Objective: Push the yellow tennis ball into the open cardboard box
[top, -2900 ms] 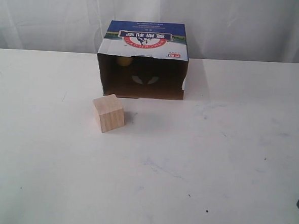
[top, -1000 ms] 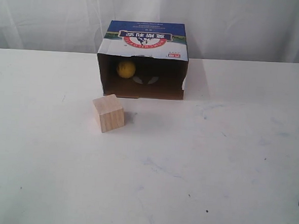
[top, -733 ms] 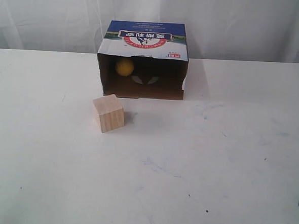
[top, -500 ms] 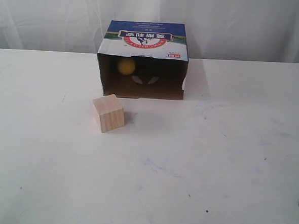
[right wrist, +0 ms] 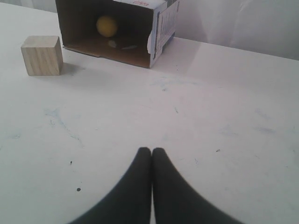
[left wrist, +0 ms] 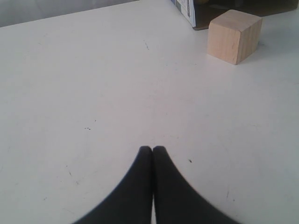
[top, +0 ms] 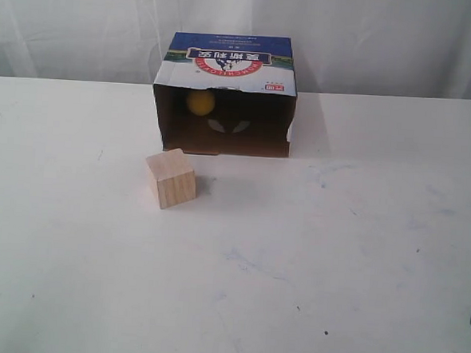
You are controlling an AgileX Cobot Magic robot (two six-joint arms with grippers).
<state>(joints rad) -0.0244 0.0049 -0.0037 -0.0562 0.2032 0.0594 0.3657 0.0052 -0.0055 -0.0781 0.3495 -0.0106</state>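
The yellow tennis ball sits inside the open cardboard box, deep in its dark interior toward the left wall; the right wrist view also shows the ball within the box. Only a corner of the box shows in the left wrist view. My left gripper is shut and empty over bare table, well away from the box. My right gripper is shut too, with nothing in it, far in front of the box opening. Neither gripper appears in the exterior view, apart from a dark bit at the right edge.
A pale wooden cube stands on the white table just in front of the box's left corner, seen also as the cube and the cube. White curtain hangs behind the table.
The ball has rolled within the box: out toward the opening, then back deeper and slightly right. Cube and box have not moved.
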